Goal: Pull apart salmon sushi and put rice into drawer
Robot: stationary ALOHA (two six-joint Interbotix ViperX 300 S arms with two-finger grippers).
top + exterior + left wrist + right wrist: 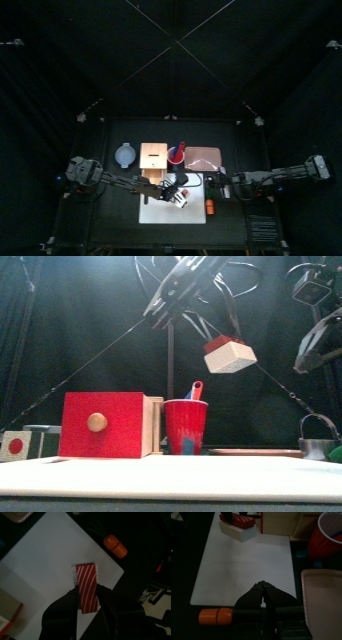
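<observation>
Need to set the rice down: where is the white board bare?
The white rectangular board is bare across its middle, from under the lifted red-striped salmon sushi in the left gripper to the corner beside the small orange cylinder. Crowded beyond the board: red plastic cup, red-fronted wooden drawer, pink tray.

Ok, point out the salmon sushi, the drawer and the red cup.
salmon sushi point(87, 587): left wrist view, middle of its red-and-white striped top, between the left gripper's jaws.
drawer point(102, 424): front view, red front panel beside the round knob.
red cup point(186, 426): front view, middle of its outer wall.
</observation>
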